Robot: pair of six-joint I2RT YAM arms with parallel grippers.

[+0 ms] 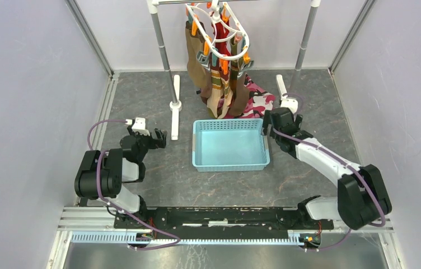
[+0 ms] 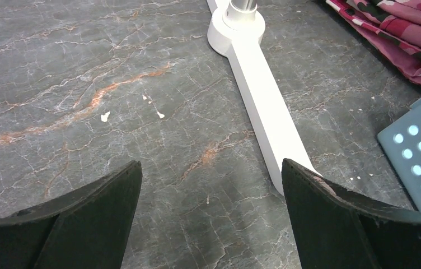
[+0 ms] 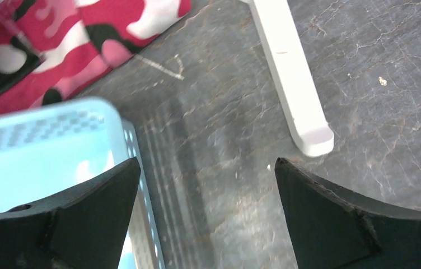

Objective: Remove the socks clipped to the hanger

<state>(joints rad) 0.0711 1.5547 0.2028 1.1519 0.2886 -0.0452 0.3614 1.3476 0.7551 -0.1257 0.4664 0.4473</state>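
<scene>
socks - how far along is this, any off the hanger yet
Nothing looks done: the socks hang bunched from the hanger, and the blue basket holds none. Nothing is in hand: the left gripper and right gripper are open and empty, low on either side of the basket. Unclipping every sock is left.

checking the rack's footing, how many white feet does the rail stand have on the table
2. One white foot lies left of the blue basket; the other lies past the basket's far right corner, beside the pink camouflage cloth. The socks may hide more.
</scene>
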